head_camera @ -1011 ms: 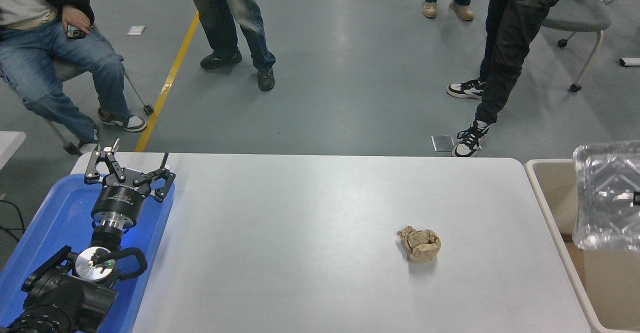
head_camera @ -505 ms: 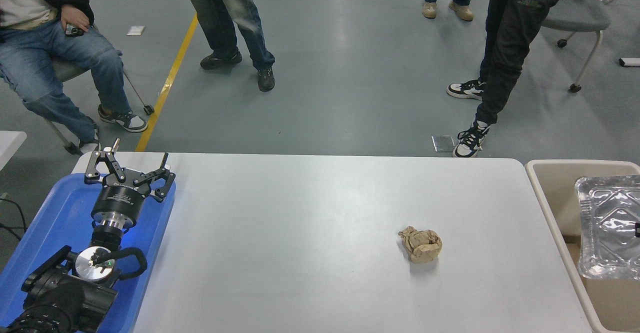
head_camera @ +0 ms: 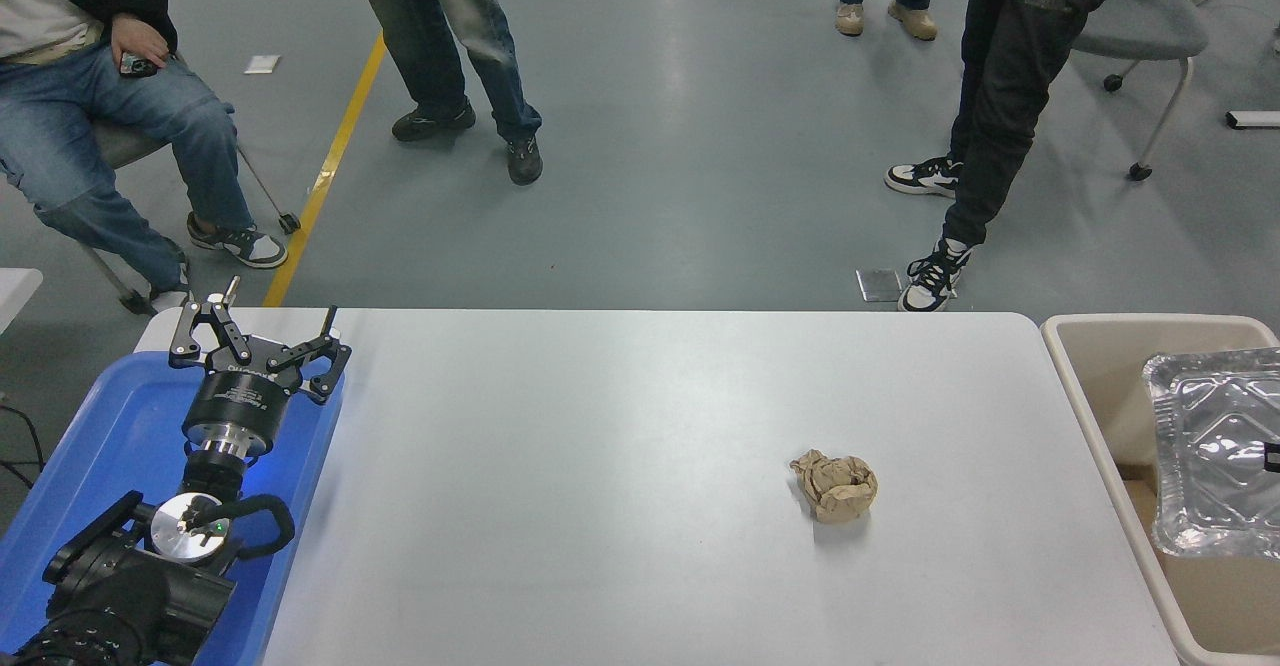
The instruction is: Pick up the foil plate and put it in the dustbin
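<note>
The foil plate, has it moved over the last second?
Yes. The foil plate has dropped lower against the dustbin's far rim, from sticking up above it to sitting inside it.

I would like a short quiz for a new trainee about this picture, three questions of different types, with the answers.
1. True or false: the foil plate lies on the white table.
2. Which thing lies alone on the table? A) a crumpled brown paper ball B) a cup C) a spoon
3. Fill in: the left gripper is parked above the ____ tray.

Key:
1. False. The plate sits over the beige dustbin, at the picture's right edge.
2. A.
3. Blue. Its jaws stand open.
</note>
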Available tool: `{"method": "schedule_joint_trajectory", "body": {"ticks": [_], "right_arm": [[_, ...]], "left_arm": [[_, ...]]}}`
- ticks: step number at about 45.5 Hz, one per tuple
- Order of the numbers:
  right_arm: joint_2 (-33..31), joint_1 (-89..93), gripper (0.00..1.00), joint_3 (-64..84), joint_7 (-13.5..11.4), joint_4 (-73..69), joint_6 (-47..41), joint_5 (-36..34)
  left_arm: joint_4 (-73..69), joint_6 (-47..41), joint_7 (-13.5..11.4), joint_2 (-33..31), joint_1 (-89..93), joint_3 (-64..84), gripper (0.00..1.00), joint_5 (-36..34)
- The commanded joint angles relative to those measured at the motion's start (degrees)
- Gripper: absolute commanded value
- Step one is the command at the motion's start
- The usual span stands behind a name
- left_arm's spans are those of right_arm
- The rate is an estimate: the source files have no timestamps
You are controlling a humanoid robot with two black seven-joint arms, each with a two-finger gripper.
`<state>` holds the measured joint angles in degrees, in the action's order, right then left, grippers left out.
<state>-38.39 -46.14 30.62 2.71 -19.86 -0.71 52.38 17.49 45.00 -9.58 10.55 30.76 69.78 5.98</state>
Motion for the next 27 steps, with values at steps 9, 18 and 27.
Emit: {"method": "schedule_joint_trajectory", "body": {"ticks": [9,18,27], "right_arm": [[0.2,0.1,1.00,-0.4,-0.3,-0.1,0.0,-0.3],[0.2,0.2,1.00,-0.6,-0.9,-0.1,-0.1,-0.3],[0.2,0.2,1.00,-0.6,-0.9,-0.1,0.0,-0.4]], "left_arm": [[0.0,0.0,0.0,0.0,0.0,0.0,0.99,0.0],[0.0,0.0,0.0,0.0,0.0,0.0,0.99,0.0],[0.0,0.0,0.0,0.0,0.0,0.0,0.99,0.0]]}}
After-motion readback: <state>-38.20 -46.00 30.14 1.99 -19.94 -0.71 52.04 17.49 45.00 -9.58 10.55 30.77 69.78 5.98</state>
